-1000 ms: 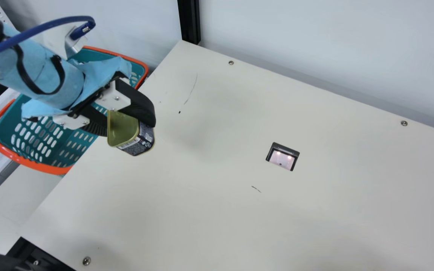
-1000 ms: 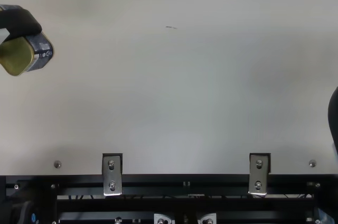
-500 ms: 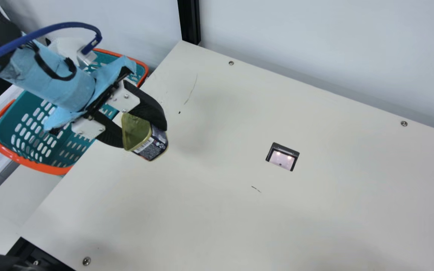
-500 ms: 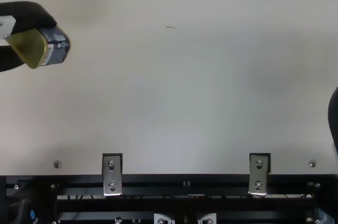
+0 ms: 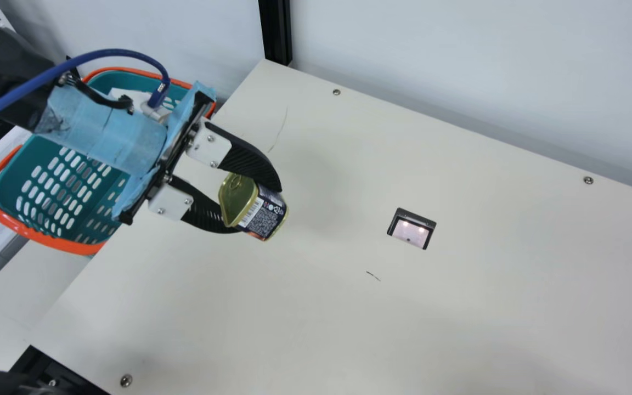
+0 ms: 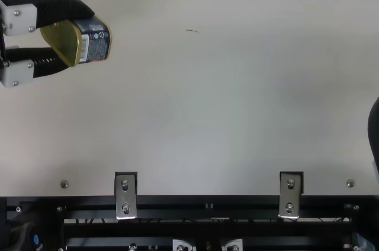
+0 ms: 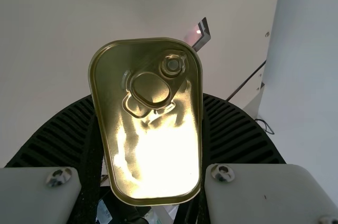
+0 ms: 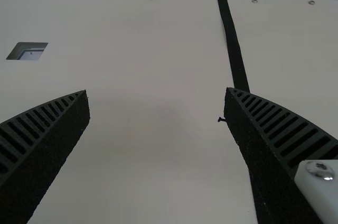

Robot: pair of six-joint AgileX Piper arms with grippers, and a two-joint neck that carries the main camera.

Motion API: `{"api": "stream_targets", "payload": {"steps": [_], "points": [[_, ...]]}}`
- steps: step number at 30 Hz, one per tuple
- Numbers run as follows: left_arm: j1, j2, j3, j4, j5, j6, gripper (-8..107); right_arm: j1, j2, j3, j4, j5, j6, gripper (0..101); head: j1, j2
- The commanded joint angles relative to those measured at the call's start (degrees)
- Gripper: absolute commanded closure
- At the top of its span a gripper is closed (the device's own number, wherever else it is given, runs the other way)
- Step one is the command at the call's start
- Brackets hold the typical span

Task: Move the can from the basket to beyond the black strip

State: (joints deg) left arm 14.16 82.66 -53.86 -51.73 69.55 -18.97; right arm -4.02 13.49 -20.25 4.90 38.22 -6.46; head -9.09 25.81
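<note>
My left gripper (image 5: 258,211) is shut on the can (image 5: 265,215) over the table's left part in the main view, just right of the basket (image 5: 69,248). Gold lid and dark printed side show on the tilted can. In the top view my left gripper (image 6: 80,41) is at the upper left; part of my right gripper (image 6: 373,132) is at the right edge. The left wrist view has the can (image 7: 150,129) between the ribbed fingers of my left gripper (image 7: 152,102). In the right wrist view my right gripper (image 8: 157,92) stands open and empty, with the black strip (image 8: 233,47) behind one finger.
A rectangular cutout (image 5: 411,229) lies in the table (image 5: 486,307), right of the can. A black post (image 5: 276,33) rises at the table's back corner, beside the pale wall. A black rail (image 6: 207,203) with metal brackets runs along the front edge.
My left gripper has carried the can to the right, away from the basket and farther over the table. The can's lid has turned a little. The right gripper has kept still in the top view.
</note>
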Motion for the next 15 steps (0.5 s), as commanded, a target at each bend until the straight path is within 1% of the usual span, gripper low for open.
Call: {"api": "stream_targets", "payload": {"steps": [1,15], "points": [[0.00,0.00,0.00,0.00,0.00,0.00,89,0.00,0.00,0.00,0.00,0.00,0.00,0,-1.91,0.76],[0.00,0.00,0.00,0.00,0.00,0.00,89,0.00,0.00,0.00,0.00,0.00,0.00,0,-1.91,0.76]]}}
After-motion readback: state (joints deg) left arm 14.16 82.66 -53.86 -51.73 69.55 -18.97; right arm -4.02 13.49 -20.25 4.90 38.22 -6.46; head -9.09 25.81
